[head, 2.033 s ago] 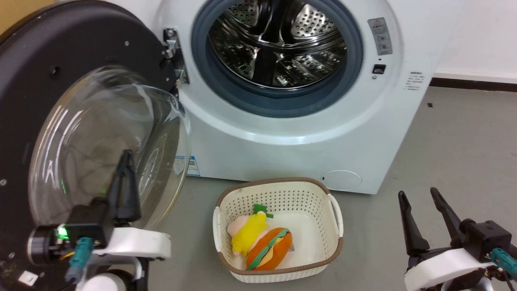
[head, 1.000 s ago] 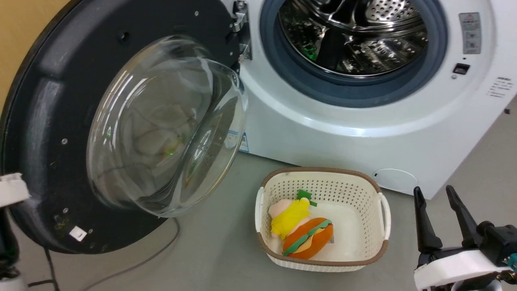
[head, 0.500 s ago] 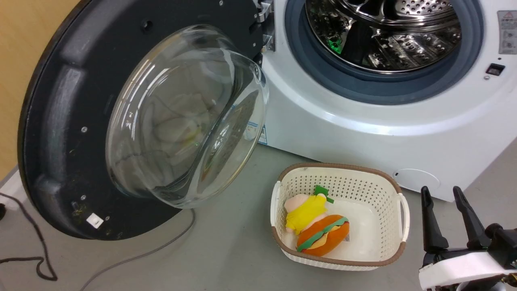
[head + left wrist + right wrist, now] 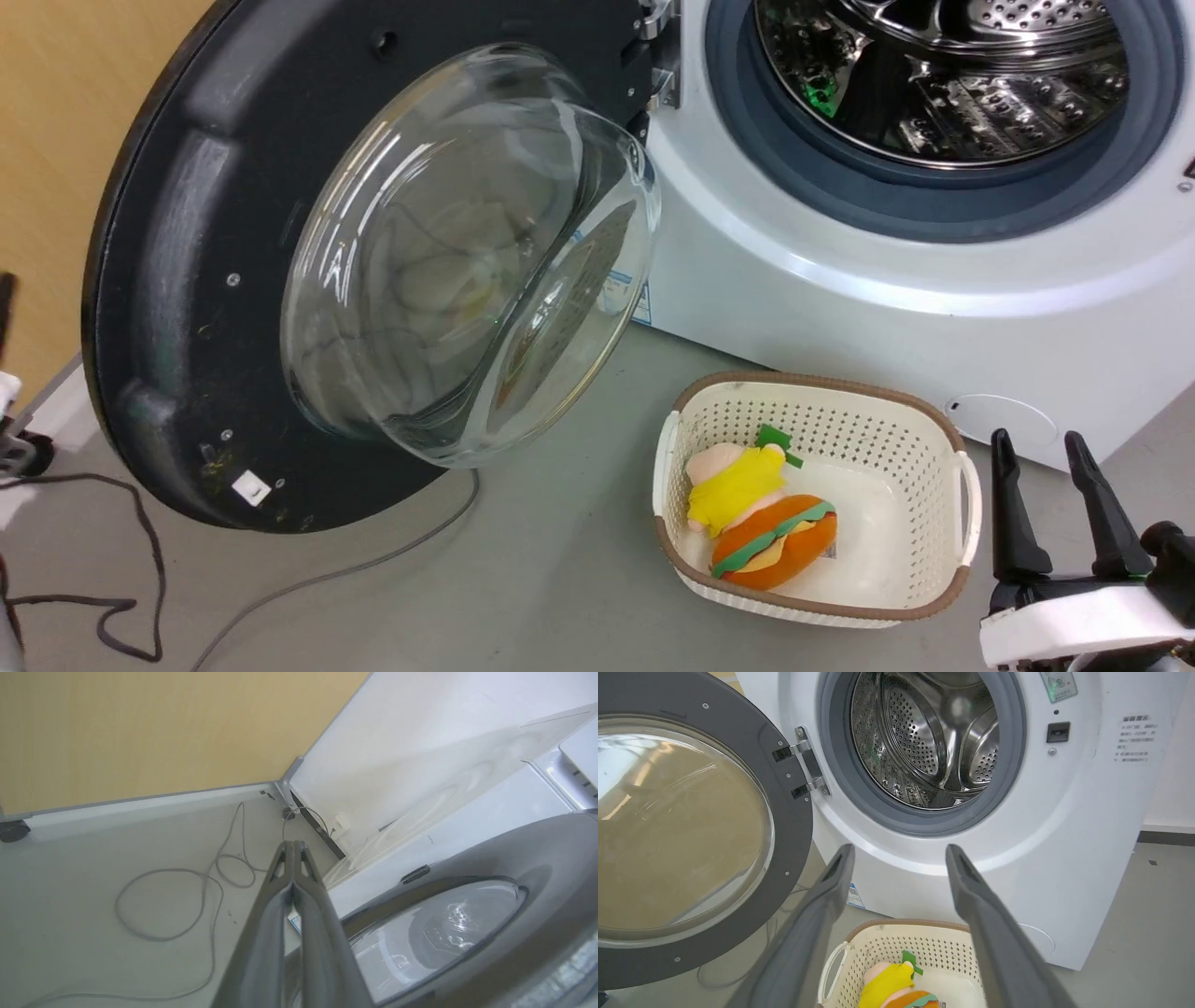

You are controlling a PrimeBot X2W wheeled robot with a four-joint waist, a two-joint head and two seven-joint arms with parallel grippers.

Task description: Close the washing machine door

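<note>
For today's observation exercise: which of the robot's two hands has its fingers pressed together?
The left hand: its fingers meet along their length, while the right hand has its fingers spread well apart.

Basket [image 4: 812,381] (low) before the washing machine [image 4: 840,317]

From my head, the washing machine [image 4: 840,308] runs off the top and right edges, so the drum [image 4: 952,84] shows only its lower part. The washing machine door [image 4: 187,280] loses its top rim, and its glass covers part of the blue sticker [image 4: 641,304]. My right hand [image 4: 1036,436] is cut at the wrist by the bottom corner. From my right wrist, the basket [image 4: 943,956] is cropped below and the printed notice [image 4: 1134,737] is too small to read. My left hand [image 4: 293,843] hides part of the door's rim.
</note>
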